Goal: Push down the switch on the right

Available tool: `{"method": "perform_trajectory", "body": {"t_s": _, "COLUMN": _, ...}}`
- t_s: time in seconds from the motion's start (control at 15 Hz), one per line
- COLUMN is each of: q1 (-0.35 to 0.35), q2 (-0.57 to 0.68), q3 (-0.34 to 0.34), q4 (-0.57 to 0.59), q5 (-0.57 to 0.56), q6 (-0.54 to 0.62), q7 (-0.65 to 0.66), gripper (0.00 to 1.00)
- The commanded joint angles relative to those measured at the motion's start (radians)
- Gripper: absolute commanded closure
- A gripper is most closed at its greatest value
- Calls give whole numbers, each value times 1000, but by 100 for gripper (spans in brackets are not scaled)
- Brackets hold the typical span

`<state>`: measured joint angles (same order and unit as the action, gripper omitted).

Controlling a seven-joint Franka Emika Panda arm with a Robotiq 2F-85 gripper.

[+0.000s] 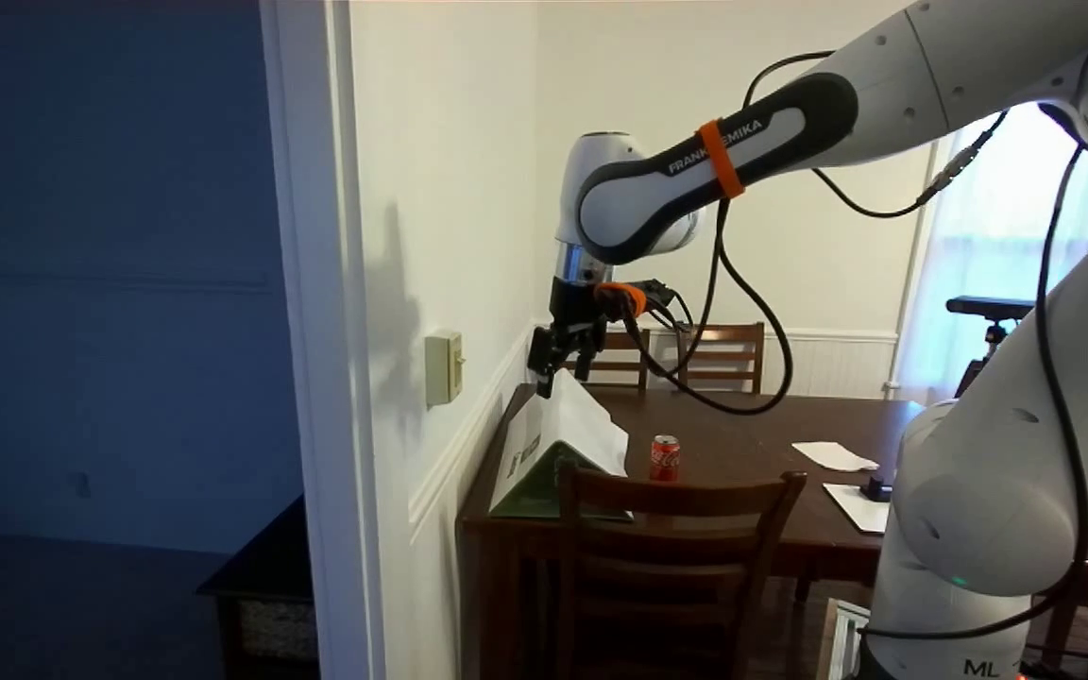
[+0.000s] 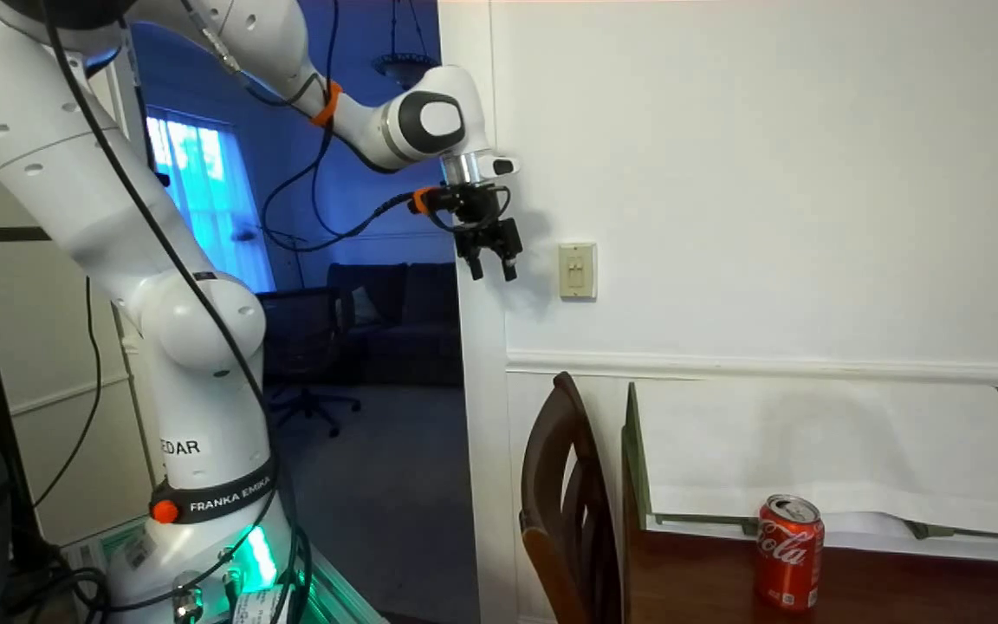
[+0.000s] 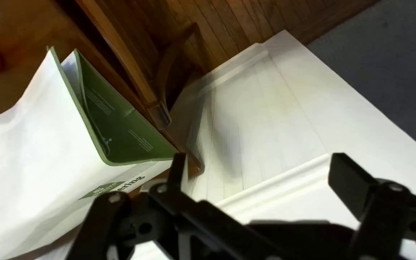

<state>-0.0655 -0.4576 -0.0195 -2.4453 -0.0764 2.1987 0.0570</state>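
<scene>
- Gripper (image 3: 260,171), wrist view, bottom: spread wide, wall (image 3: 269,133) seen through the gap.
- Switch plate (image 2: 578,271), in an exterior view, centre-right: facing outward, long axis vertical; right toggle (image 2: 581,273), tilt unclear.

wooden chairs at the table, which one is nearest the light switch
The foreground chair in an exterior view, near the light switch; the other two chairs stand beyond the table.
</scene>
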Motion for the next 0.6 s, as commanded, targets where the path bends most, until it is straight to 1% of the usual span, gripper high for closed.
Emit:
{"method": "perform_trajectory", "body": {"t_s": 0.0, "q1": -13, "q2": 111, "q3": -74, "q4": 104, "q5": 117, "q6": -5, "q7": 18, "gripper": 0}}
{"method": "perform_trajectory", "body": {"t_s": 0.07, "q1": -17, "q2": 130, "q3": -85, "q4": 112, "q5": 146, "q6": 11, "q7": 34, "gripper": 0}}
{"method": "perform_trajectory", "body": {"t_s": 0.27, "q1": -36, "q2": 162, "q3": -88, "q4": 117, "q5": 124, "q6": 112, "q7": 32, "gripper": 0}}
{"method": "perform_trajectory", "body": {"t_s": 0.33, "q1": -36, "q2": 171, "q3": -93, "q4": 126, "q5": 138, "q6": 128, "q7": 30, "gripper": 0}}
{"method": "perform_trajectory", "body": {"t_s": 0.4, "q1": -36, "q2": 183, "q3": -99, "q4": 136, "q5": 157, "q6": 144, "q7": 36, "gripper": 0}}
{"method": "perform_trajectory", "body": {"t_s": 0.53, "q1": -23, "q2": 212, "q3": -133, "q4": 179, "q5": 271, "q6": 112, "q7": 20, "gripper": 0}}
